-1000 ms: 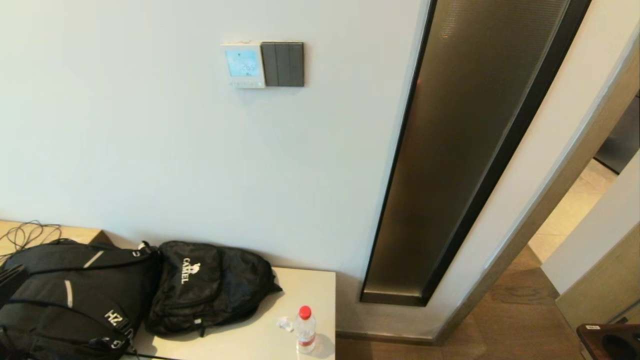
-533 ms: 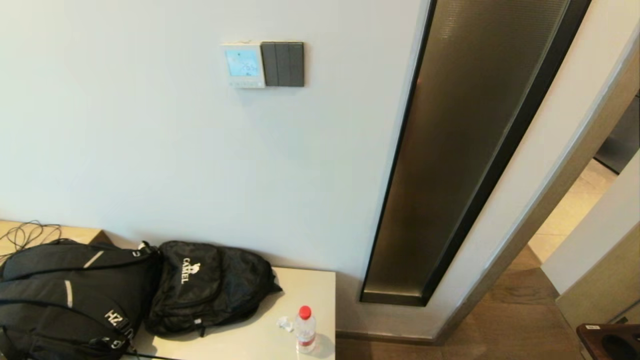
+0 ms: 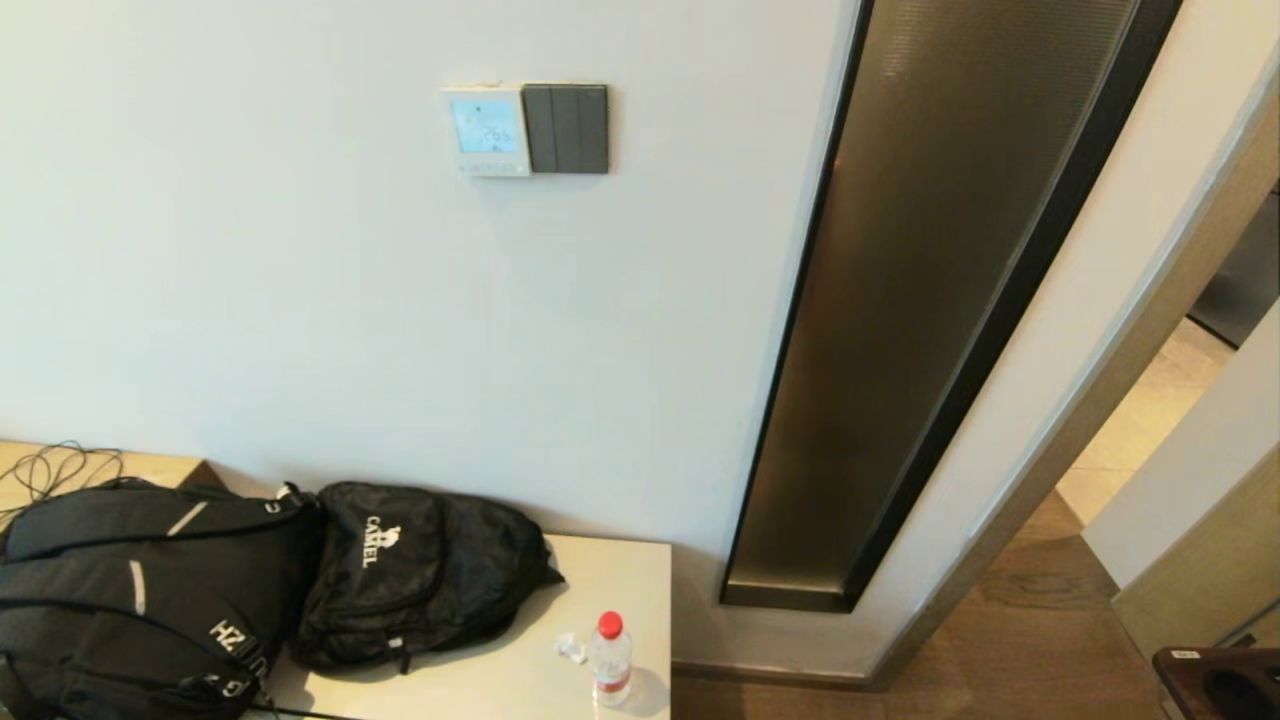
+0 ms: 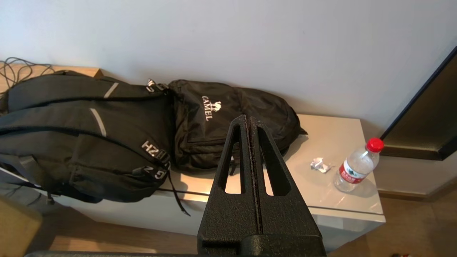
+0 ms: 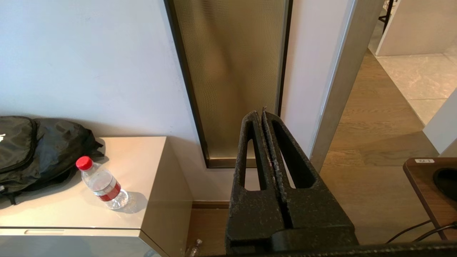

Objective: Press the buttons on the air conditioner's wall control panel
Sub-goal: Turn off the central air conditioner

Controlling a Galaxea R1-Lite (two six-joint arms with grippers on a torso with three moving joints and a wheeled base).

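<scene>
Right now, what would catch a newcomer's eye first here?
The white wall control panel with its glowing blue screen, high on the wall beside a dark grey switch plate. Below, two black backpacks crowd a beige cabinet top, near a red-capped clear water bottle.

Control panel (image 3: 486,130) sits high on the wall (image 3: 300,300), touching the switch plate (image 3: 566,128) on its right. Glass panel (image 3: 930,300) stands further right, doorway floor (image 3: 1010,640) beyond it. Low cabinet (image 3: 520,680) stands against the wall below: large backpack (image 3: 130,600) at left, smaller backpack (image 3: 415,575) just beside it (they touch), paper scrap (image 3: 570,647) and upright bottle (image 3: 609,658) near the right end. Cables (image 3: 60,468) lie behind the large backpack.
</scene>
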